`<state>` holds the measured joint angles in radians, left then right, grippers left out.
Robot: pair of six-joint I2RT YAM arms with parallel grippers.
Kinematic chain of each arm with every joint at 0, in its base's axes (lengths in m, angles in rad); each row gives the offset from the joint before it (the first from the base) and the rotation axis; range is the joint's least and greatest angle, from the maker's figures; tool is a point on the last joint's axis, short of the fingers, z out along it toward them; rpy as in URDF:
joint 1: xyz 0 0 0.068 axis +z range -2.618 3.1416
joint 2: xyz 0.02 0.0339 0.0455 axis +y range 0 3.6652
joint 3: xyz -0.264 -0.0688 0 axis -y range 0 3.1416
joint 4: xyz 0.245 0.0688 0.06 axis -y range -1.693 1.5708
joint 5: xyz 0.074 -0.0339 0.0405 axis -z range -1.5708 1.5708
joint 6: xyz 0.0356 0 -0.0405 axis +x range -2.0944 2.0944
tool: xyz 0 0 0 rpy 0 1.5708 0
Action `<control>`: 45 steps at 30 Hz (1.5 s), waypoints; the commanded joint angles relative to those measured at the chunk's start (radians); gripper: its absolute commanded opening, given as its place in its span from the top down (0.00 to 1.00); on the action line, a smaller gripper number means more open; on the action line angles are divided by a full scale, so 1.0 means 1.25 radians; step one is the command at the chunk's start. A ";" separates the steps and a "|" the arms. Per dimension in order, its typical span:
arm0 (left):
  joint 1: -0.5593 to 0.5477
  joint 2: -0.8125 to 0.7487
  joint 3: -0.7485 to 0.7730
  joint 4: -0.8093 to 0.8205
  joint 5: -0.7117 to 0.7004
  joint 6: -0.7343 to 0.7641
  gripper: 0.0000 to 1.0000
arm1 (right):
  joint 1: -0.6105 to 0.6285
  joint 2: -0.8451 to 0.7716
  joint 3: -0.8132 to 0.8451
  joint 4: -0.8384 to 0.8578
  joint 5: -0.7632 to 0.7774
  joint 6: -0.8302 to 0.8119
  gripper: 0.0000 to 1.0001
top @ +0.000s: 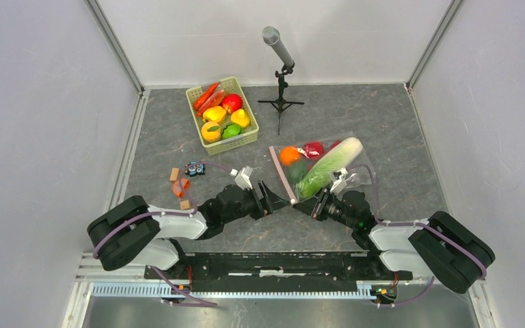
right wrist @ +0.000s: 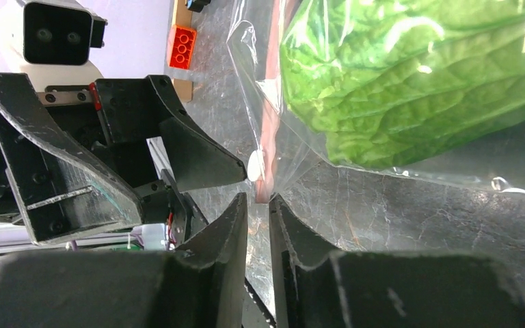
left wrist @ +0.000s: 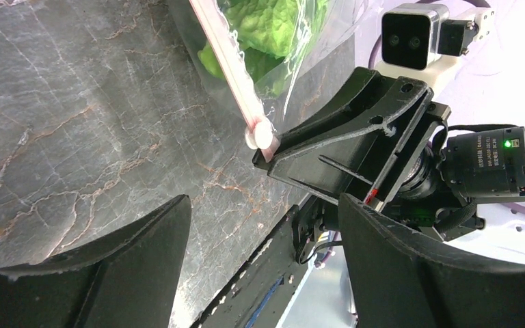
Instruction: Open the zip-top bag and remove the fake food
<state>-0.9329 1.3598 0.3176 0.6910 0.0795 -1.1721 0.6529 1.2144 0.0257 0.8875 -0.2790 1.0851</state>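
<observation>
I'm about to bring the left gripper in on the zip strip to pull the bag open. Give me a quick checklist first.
1. Right gripper pinching the zip-top bag at its corner, beside the pink zip strip: ok.
2. Left gripper open wide enough to take the strip: ok.
3. Left gripper on the strip: not ok; it sits short of it, with nothing between its fingers.
4. Zip already parted: cannot tell.
5. Fake food inside the bag, cabbage and orange included: ok.
</observation>
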 commanded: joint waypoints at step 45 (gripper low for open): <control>-0.013 0.346 0.007 0.571 -0.054 -0.136 0.78 | 0.002 -0.031 -0.134 0.112 -0.026 0.038 1.00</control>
<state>-0.9447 1.8038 0.3332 1.3346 0.0380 -1.3487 0.6525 1.2194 0.0238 0.9909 -0.2897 1.1294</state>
